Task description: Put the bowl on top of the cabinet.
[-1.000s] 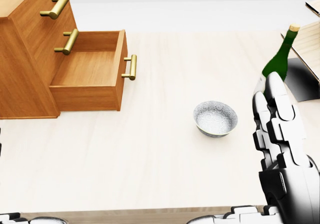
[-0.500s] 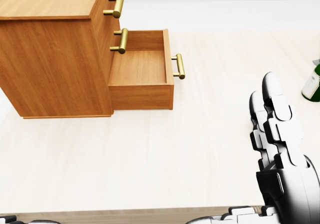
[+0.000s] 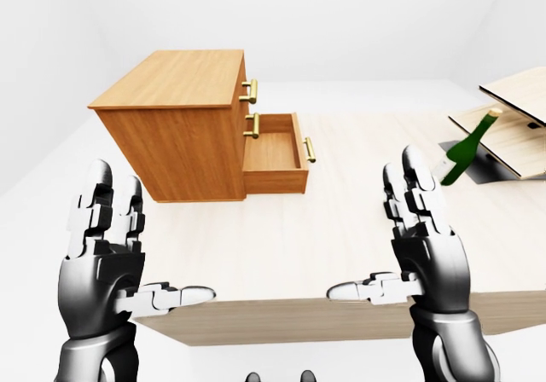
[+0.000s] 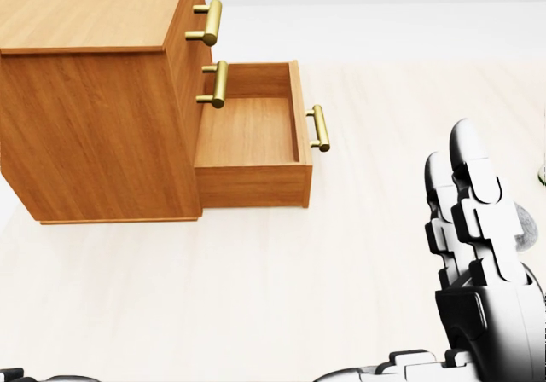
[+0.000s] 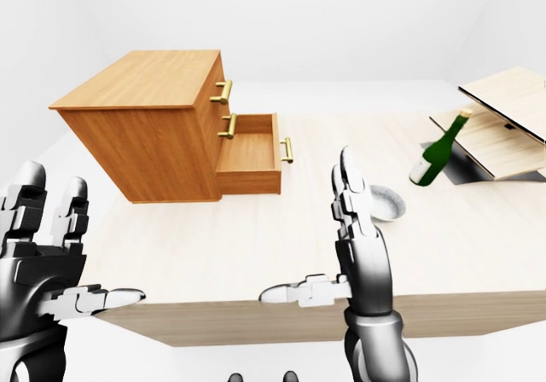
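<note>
While the left hand [image 3: 102,254] and right hand [image 3: 426,245], glossy jointed black-and-white shells, hang empty over the near edge of the pale wood table [image 3: 341,237], fingers splayed upright, the bowl [image 5: 388,205], round, grey and speckled, sits just past the right hand, partly hidden by it. At the table's left end stands the boxy wooden cabinet [image 3: 179,126], one drawer [image 3: 275,153] pulled open, with brass bar handles. A green glass bottle [image 5: 437,156] stands near the right edge.
</note>
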